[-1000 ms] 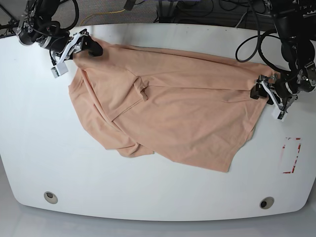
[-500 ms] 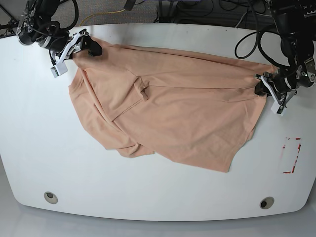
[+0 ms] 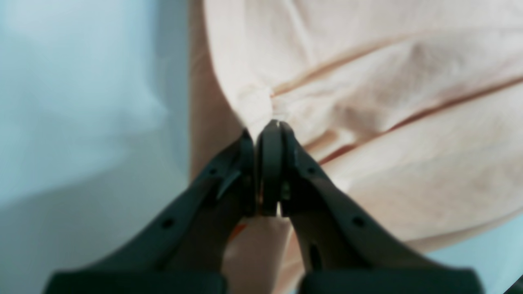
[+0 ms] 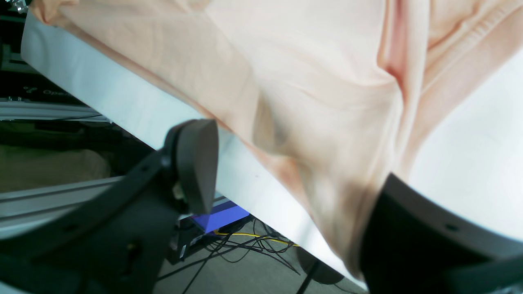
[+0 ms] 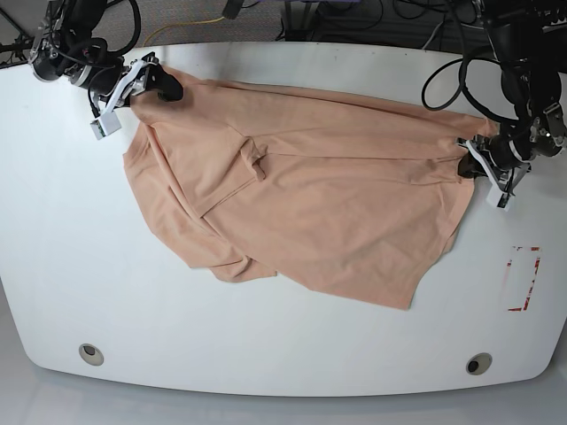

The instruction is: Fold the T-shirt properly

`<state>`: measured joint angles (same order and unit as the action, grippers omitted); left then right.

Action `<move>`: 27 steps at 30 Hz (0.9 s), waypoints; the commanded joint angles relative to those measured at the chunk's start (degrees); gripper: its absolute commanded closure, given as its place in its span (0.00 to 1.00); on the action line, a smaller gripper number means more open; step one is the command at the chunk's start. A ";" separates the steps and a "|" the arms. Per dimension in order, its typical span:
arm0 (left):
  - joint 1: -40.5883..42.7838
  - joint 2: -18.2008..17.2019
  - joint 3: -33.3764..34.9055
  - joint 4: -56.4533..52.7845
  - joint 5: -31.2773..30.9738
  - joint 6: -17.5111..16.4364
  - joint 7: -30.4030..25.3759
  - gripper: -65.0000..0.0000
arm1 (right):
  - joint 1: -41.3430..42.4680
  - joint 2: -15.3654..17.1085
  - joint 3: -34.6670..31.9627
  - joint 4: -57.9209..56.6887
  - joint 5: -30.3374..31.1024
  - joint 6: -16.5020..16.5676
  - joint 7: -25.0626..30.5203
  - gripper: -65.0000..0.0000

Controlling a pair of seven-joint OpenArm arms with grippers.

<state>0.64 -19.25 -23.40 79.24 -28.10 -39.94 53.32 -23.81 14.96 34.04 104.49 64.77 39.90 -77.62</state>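
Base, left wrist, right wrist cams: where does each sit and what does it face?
Base: overhead, looking down on the white table; both arms show, at the T-shirt's two ends.
Left wrist: behind the left pincer, which is shut on the T-shirt's edge.
Right wrist: behind the right pincer, open astride cloth at the table edge, floor cables below.
Shared: all three show the T-shirt and table.
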 commanded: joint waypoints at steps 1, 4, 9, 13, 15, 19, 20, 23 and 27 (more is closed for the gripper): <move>-0.60 0.04 -2.93 5.55 -1.13 -0.06 -0.97 1.00 | 0.21 1.17 0.46 0.79 1.47 0.10 1.01 0.49; -0.60 0.56 -4.25 10.21 -1.13 -0.06 2.11 1.00 | 0.21 1.26 0.64 0.79 1.38 0.10 1.19 0.49; -0.60 1.88 -7.68 15.48 -1.22 -0.06 6.59 1.00 | 0.91 0.82 4.42 0.79 1.38 0.10 1.19 0.49; -0.60 2.06 -8.47 19.09 -1.22 -0.06 8.44 1.00 | 2.23 0.82 6.18 0.79 1.47 0.10 1.19 0.48; -0.60 2.06 -8.56 20.14 -1.22 -0.06 9.14 1.00 | 2.93 0.91 7.14 0.88 1.56 0.10 1.19 0.48; -0.60 2.06 -9.79 21.11 -1.22 -0.06 10.81 1.00 | 3.11 1.08 8.38 0.79 1.56 0.10 1.19 0.48; -0.60 2.06 -9.96 20.93 -1.22 -0.06 10.81 1.00 | 3.37 1.08 8.38 0.79 1.56 0.10 1.19 0.48; -0.60 2.06 -9.96 21.02 -1.22 -0.06 10.81 1.00 | 4.69 0.91 8.20 0.79 1.56 0.10 1.10 0.48; 0.37 2.06 -10.05 20.93 -1.22 -0.06 10.72 1.00 | 3.37 0.82 6.44 0.79 1.56 0.10 0.92 0.48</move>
<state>1.26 -16.27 -33.21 99.22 -28.53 -39.94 65.01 -19.62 14.96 41.30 104.44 64.95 39.90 -77.30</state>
